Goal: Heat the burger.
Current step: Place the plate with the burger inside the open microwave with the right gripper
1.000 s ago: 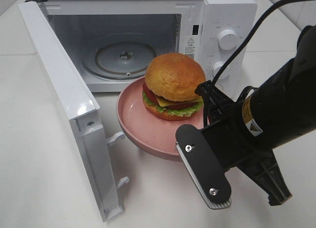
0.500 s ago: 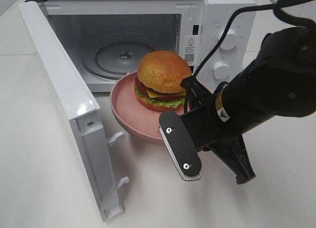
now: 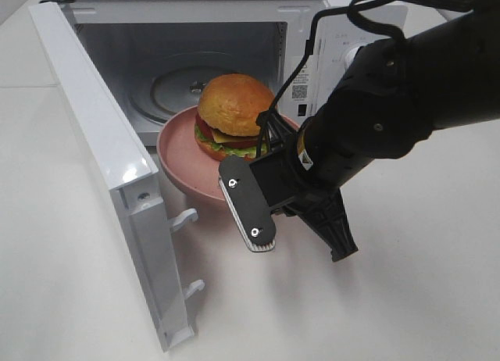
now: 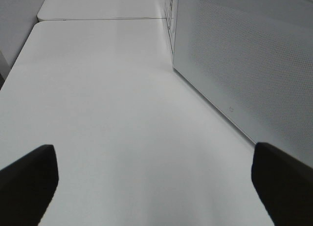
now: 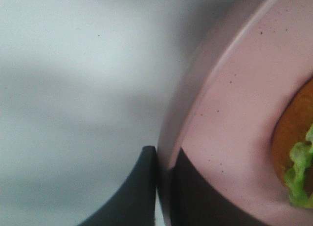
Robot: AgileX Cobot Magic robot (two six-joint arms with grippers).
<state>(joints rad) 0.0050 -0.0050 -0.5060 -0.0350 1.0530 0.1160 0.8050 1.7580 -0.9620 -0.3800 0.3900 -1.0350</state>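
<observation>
The burger (image 3: 233, 115), with a tan bun, lettuce and a dark layer, sits on a round pink plate (image 3: 176, 162). The plate is held in the air just in front of the open microwave (image 3: 195, 33), its far edge at the cavity opening. My right gripper (image 3: 269, 151) is shut on the plate's near rim. In the right wrist view its two dark fingers (image 5: 142, 192) pinch the pink rim (image 5: 220, 113), and the burger's edge (image 5: 296, 138) shows beside them. My left gripper (image 4: 154, 187) is open and empty over bare table, beside the open microwave door.
The microwave door (image 3: 101, 142) stands swung open to the left, its latch hooks (image 3: 183, 216) pointing at the plate. A glass turntable (image 3: 176, 87) lies inside the cavity. The white table (image 3: 422, 283) extends in front and to the right.
My right arm has carried the plate and burger to the left, closer to the microwave opening. The grip on the rim is unchanged.
</observation>
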